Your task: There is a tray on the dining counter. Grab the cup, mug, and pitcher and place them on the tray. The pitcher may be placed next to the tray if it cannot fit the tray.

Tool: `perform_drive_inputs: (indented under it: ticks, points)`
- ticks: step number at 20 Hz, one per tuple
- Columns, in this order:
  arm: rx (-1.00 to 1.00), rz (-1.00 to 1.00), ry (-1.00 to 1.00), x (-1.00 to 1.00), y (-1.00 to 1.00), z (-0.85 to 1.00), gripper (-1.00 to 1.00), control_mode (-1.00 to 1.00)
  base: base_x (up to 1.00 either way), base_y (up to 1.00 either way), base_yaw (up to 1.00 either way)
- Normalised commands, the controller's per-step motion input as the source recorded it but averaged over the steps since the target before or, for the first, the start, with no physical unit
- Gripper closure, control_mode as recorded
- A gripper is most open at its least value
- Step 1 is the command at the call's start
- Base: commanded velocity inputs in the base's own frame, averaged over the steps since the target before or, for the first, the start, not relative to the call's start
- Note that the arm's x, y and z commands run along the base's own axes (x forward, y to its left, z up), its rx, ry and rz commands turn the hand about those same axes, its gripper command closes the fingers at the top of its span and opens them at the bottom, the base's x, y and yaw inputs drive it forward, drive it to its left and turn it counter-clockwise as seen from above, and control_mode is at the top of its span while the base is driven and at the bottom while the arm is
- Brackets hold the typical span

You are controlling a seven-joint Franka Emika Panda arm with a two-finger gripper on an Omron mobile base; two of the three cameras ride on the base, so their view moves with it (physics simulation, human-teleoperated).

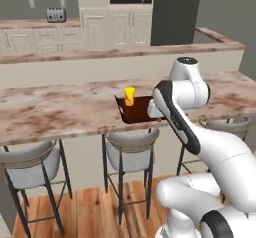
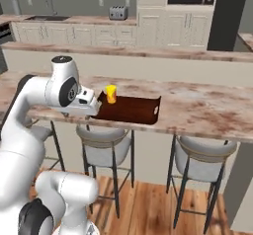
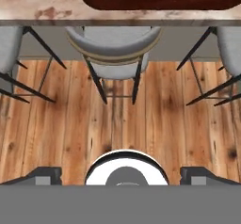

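Up on the long bench (image 2: 197,105), whose stone top is marbled beige with reddish-brown blotches, lies a dark reddish-brown rectangular tray (image 2: 131,109) with a raised rim and a handle cutout at its end. A small yellow cup (image 2: 110,94), a plain handleless tumbler with a red-orange mark on its side, stands upright in the tray's far corner nearest the arm. Below the bench edge stand bar stools (image 2: 106,147) with curved grey padded seats, pale rims and thin dark metal legs, on a floor (image 3: 122,119) of warm wooden planks.

Glossy and white with dark joints, the arm is folded back on itself: its elbow rises above the bench, and the wrist is held back over the floor, short of the bench. From the hand view the pincer (image 3: 121,173) points down over the stool and floorboards, its two dark tips (image 3: 44,173) spread wide apart, holding nothing.
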Motion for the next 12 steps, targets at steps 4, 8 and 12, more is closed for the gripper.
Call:
perform_drive_inputs:
  ticks: [4, 8, 12]
  points:
    - [0.00, 0.00, 0.00, 0.00, 0.00, 0.00, -1.00, 1.00, -0.95, 1.00, 0.00]
    - [0.00, 0.00, 0.00, 0.00, 0.00, 0.00, -1.00, 1.00, -0.55, 1.00, 0.00]
    - [0.00, 0.00, 0.00, 0.00, 0.00, 0.00, -1.00, 1.00, -0.11, 1.00, 0.00]
